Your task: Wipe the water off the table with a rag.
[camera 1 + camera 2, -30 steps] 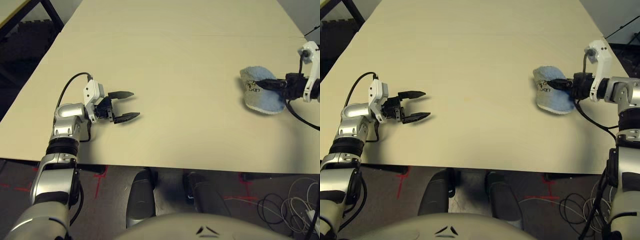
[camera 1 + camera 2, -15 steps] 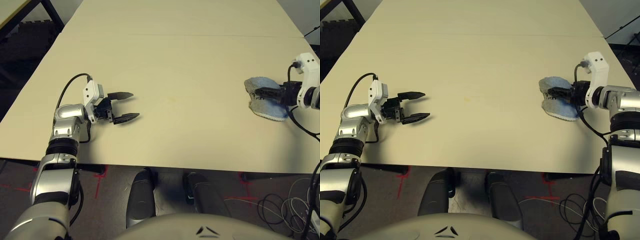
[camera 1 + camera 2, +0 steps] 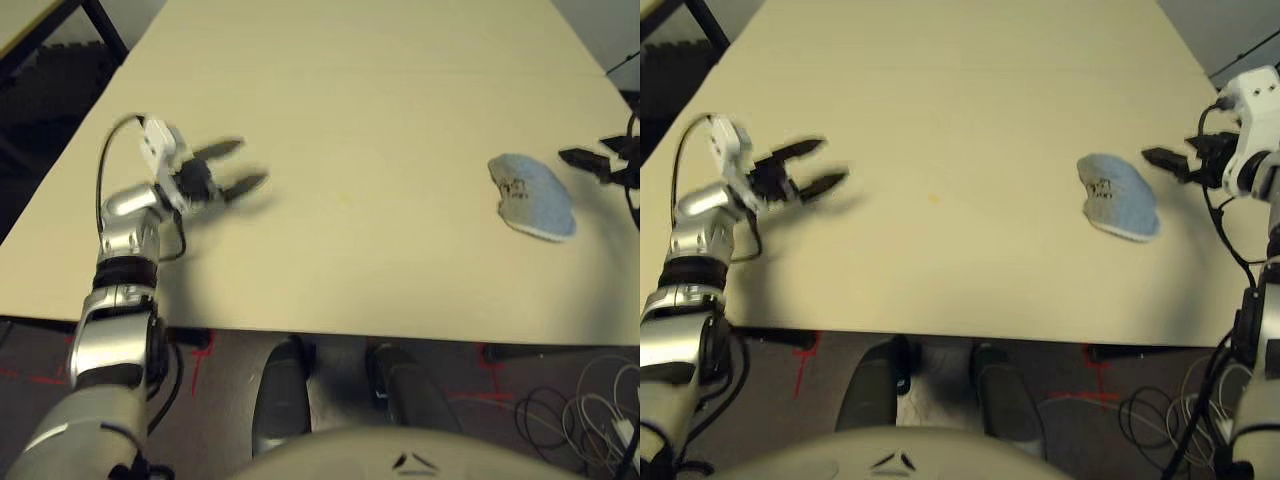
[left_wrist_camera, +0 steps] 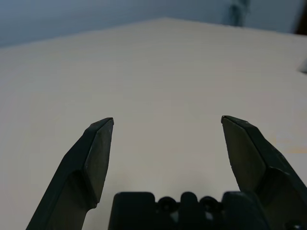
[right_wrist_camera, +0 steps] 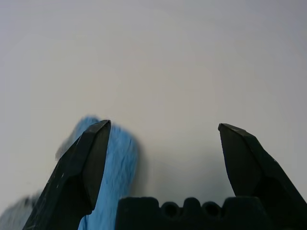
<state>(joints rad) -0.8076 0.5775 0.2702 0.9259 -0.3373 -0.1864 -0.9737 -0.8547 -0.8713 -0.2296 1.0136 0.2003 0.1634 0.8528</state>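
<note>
The rag (image 3: 531,196), a light-blue terry cloth with dark lettering, lies flat and free on the right part of the tabletop (image 3: 380,110). A second ago the right gripper (image 3: 1175,160) was clamped on it; half a second ago it still held the cloth, nearer the right edge. Now that gripper has let go and drawn back toward the edge, its fingers spread wide and hovering just beside the rag without touching it; in the right wrist view the blue cloth (image 5: 108,172) shows behind one finger. The left gripper (image 3: 236,169), motionless in both earlier pictures, has swung up and away from the robot, blurred by motion, with its fingers wide apart and holding nothing.

A single small yellow-orange speck of the water (image 3: 934,199) remains near the middle of the tabletop, between the two grippers and well apart from the rag; no longer streaks are visible. Judged from this, the wiping appears largely done and the release reads as setting the cloth down, though the leftover speck may call for another pass.

Nothing else rests on the tabletop, so no obstacle lies between rag and speck. Cables (image 3: 560,410) lie on the floor below the near right edge.
</note>
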